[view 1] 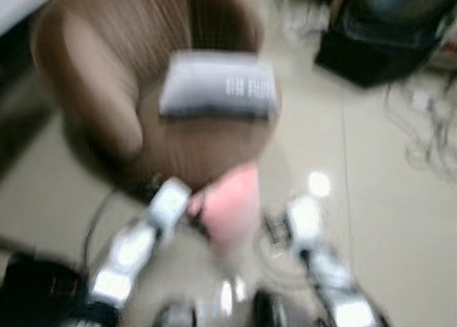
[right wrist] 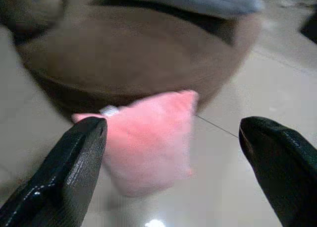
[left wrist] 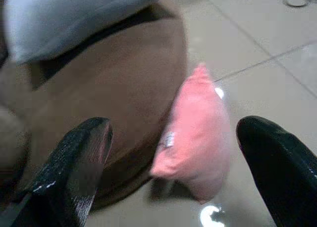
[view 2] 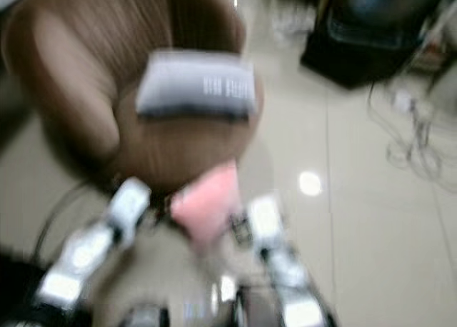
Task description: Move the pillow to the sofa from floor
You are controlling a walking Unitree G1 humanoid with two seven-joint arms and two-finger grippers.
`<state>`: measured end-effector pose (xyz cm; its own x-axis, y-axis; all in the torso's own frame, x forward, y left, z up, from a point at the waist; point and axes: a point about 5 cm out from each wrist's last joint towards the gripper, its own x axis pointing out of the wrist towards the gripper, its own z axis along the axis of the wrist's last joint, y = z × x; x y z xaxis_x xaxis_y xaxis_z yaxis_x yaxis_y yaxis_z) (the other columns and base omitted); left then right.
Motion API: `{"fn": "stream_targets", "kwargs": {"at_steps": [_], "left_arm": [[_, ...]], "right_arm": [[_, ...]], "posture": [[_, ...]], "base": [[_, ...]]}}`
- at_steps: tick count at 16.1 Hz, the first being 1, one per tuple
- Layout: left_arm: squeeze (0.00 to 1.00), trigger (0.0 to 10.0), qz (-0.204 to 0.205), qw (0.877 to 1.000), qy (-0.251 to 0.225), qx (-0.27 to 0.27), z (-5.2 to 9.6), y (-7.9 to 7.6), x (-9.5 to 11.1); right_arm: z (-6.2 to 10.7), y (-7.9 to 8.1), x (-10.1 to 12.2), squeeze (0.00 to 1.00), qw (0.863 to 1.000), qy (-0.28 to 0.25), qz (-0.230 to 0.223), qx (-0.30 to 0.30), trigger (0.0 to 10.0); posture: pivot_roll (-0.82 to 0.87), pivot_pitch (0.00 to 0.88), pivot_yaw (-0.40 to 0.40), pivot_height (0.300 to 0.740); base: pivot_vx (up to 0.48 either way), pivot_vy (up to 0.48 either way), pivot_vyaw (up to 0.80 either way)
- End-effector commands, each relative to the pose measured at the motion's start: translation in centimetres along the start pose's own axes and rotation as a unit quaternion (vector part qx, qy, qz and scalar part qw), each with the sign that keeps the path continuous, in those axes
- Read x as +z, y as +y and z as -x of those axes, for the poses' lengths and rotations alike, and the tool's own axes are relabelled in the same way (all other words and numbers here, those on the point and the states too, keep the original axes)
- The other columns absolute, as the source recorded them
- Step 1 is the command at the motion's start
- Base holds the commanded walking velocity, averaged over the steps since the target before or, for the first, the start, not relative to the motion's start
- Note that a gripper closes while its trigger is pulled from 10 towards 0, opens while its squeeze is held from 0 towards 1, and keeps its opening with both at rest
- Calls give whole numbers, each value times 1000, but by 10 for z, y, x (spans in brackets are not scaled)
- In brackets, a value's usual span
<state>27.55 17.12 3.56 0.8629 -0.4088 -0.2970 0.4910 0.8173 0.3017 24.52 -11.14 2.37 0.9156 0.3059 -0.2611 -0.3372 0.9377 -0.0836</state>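
A pink pillow (view 1: 232, 202) stands on the tiled floor, leaning against the front of a round brown sofa chair (view 1: 121, 70). A grey pillow (view 1: 218, 84) lies on the sofa seat. My two silver arms reach down on either side of the pink pillow, the left arm (view 1: 168, 202) and the right arm (view 1: 303, 216). The left gripper (left wrist: 173, 130) is open, with the pink pillow (left wrist: 195, 133) a little way beyond its fingers. The right gripper (right wrist: 171, 125) is open too, and the pink pillow (right wrist: 148, 142) lies beyond and between its fingers. The head views are blurred.
A black box-like object (view 1: 378, 34) stands on the floor at the back right. Loose cables (view 1: 421, 127) lie on the tiles to the right. A dark cable (view 1: 96, 220) curves over the floor on the left, near a dark object (view 1: 36, 284).
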Motion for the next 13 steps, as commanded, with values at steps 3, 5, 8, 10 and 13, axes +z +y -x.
{"fn": "stream_targets", "kwargs": {"at_steps": [3,5,8,10,13], "left_arm": [[0,10000,10,999,-16,-29,-3,-13,4],[0,10000,-7,1000,-8,-29,-3,-14,3],[0,10000,16,999,-14,-30,-4,-13,4],[0,10000,14,999,-9,-38,-5,-15,4],[0,10000,-11,999,-16,-33,-4,-15,6]], "right_arm": [[1,-12,-2,90,1000,2,9,-15,10000],[0,-12,-1,82,1000,2,11,-12,10000],[0,-13,-1,90,1000,1,13,-10,10000],[1,-13,-1,90,1000,0,13,-10,10000],[0,-13,-1,94,1000,0,13,-11,10000]], "posture": [[79,219,-23,740],[80,217,-24,740],[82,212,-25,740],[81,211,-25,740],[81,215,-22,740]], "base": [[409,123,0],[0,0,0],[0,154,0],[0,472,0],[0,0,0]]}}
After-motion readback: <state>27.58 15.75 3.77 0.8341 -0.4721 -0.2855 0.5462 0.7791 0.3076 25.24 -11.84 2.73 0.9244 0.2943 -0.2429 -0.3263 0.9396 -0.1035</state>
